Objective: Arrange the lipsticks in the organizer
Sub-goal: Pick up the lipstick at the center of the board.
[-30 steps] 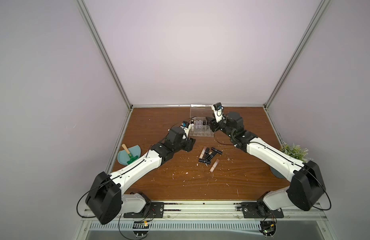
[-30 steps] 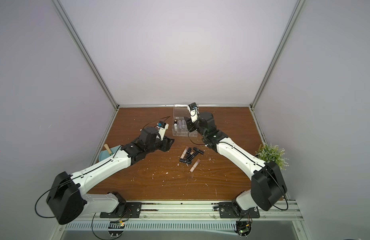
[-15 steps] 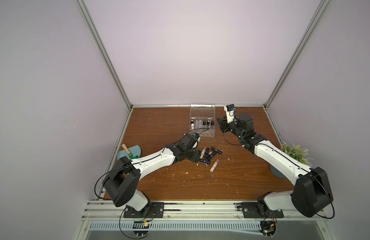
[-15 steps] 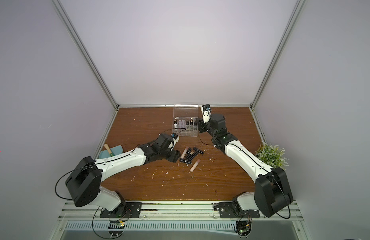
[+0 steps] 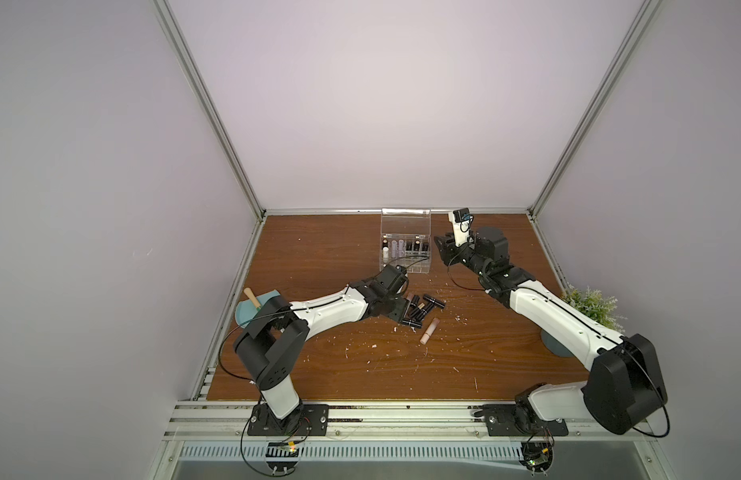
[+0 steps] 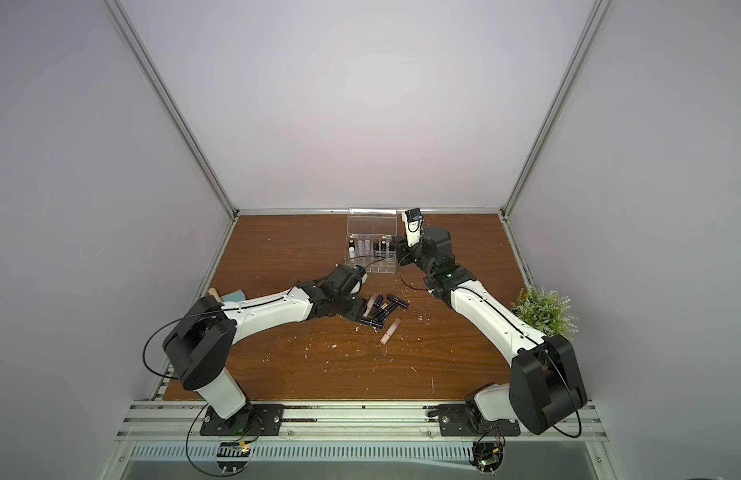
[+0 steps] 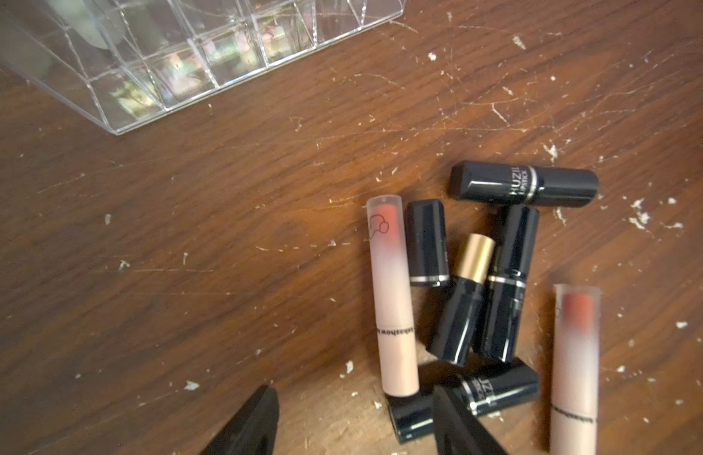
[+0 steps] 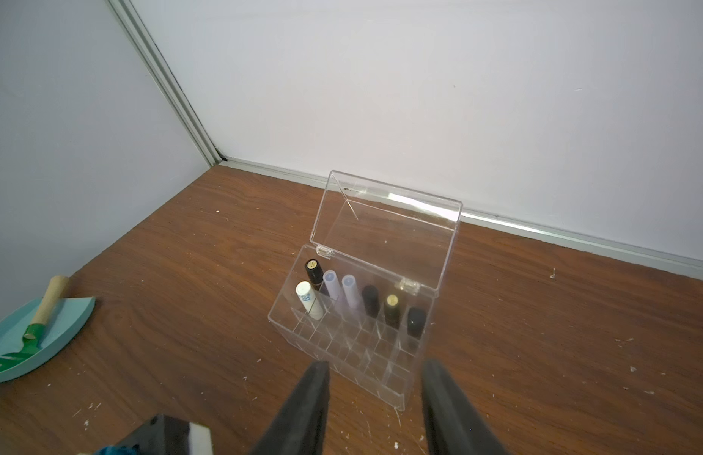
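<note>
The clear organizer (image 5: 404, 268) (image 6: 370, 268) (image 8: 381, 388) (image 7: 164, 78) stands at the back with its lid up. Several lipsticks (image 8: 370, 299) stand in its back row: black and lavender, with a white one (image 8: 308, 299) in the row in front. A loose pile of lipsticks (image 5: 420, 309) (image 6: 381, 307) lies in front, with a beige-pink one (image 5: 429, 331) apart. My left gripper (image 7: 353, 390) (image 5: 395, 311) is open, low at the pile's left edge. A black lipstick (image 7: 411, 417) lies between its jaws near one finger, beside a beige-pink tube (image 7: 393, 295). My right gripper (image 8: 375, 362) (image 5: 441, 245) is open and empty, right of the organizer.
A light-blue dustpan (image 5: 252, 309) (image 8: 38, 335) with a wooden-handled green tool lies at the table's left edge. A small green plant (image 5: 593, 305) (image 6: 543, 309) stands at the right edge. White flecks are scattered over the wooden table (image 5: 318, 249).
My left gripper has come away from the organizer and down to the loose pile. My right gripper has drawn back to the right, off the organizer.
</note>
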Controlling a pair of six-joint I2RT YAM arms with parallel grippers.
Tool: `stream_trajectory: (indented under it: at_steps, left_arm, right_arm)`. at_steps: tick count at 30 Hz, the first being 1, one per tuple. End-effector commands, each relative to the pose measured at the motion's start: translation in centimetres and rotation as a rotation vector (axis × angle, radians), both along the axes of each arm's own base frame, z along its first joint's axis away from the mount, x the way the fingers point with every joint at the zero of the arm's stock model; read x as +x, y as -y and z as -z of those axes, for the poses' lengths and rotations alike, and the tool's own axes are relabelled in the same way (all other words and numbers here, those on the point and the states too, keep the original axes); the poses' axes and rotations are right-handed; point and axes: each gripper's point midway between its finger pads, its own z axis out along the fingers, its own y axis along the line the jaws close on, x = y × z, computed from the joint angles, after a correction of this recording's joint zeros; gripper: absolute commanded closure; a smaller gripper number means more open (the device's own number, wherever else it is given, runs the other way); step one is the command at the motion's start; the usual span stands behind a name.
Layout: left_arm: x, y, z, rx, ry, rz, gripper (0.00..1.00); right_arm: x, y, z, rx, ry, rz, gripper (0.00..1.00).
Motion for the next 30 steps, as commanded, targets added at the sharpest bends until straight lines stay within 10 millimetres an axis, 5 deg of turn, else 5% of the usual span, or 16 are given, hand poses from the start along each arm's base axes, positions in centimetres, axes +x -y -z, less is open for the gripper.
stream_trajectory:
  at_steps: [1,30]
  left_arm:
    - [-0.1,0.1,0.4,0.026,-0.02,-0.012,0.34]
    - [0.7,1.3,3.3,0.124,-0.057,0.023,0.47]
  right_arm:
    - [0.1,-0.1,-2.0,0.038,0.041,-0.006,0.56]
    - [0.1,0.0,-2.1,0.04,0.037,-0.006,0.59]
